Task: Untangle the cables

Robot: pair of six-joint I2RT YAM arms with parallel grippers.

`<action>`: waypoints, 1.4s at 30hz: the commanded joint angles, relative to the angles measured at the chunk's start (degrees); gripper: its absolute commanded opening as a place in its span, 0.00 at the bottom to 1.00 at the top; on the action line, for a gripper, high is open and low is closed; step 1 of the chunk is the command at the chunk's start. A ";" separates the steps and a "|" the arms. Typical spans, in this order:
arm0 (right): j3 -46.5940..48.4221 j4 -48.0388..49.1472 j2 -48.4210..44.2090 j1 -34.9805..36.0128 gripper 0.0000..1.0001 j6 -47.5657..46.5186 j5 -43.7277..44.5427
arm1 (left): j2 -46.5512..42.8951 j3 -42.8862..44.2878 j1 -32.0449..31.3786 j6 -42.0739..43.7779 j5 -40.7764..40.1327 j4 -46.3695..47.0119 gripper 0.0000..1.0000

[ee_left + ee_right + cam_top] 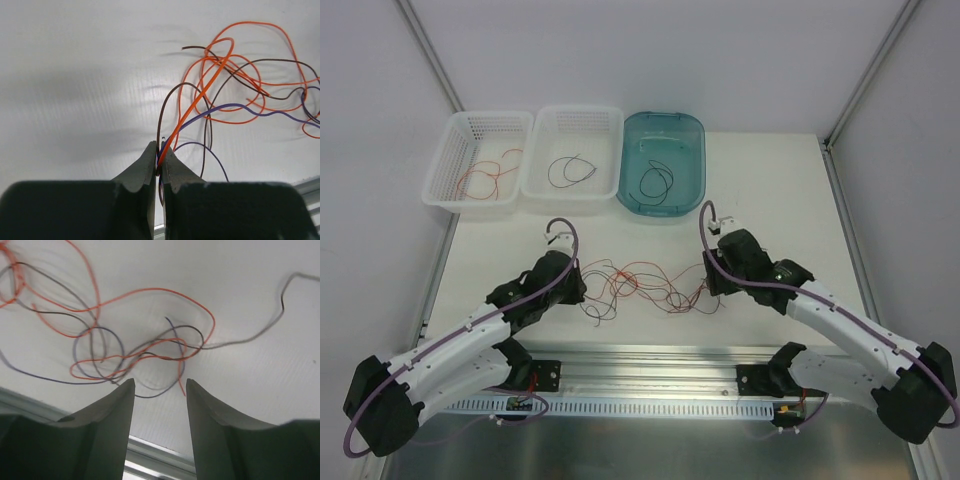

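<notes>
A tangle of thin orange, dark brown and purple cables (640,283) lies on the white table between my two grippers. My left gripper (582,285) sits at the tangle's left end. In the left wrist view it (160,150) is shut on an orange, a brown and a purple strand, which fan out to the loops (240,75) at the upper right. My right gripper (708,285) is at the tangle's right end. In the right wrist view it (160,385) is open and empty, with the cable loops (140,350) just beyond its fingertips.
At the back stand a white basket (440,170) holding a red wire (490,175), a second white basket (535,155) holding a black wire (570,168), and a blue tub (698,150) holding a dark wire (655,180). A metal rail (650,365) runs along the near edge.
</notes>
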 commanded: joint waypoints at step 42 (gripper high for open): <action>15.87 4.60 -5.10 15.60 0.01 -8.47 -0.14 | -4.04 -1.68 0.68 0.79 9.54 5.21 0.88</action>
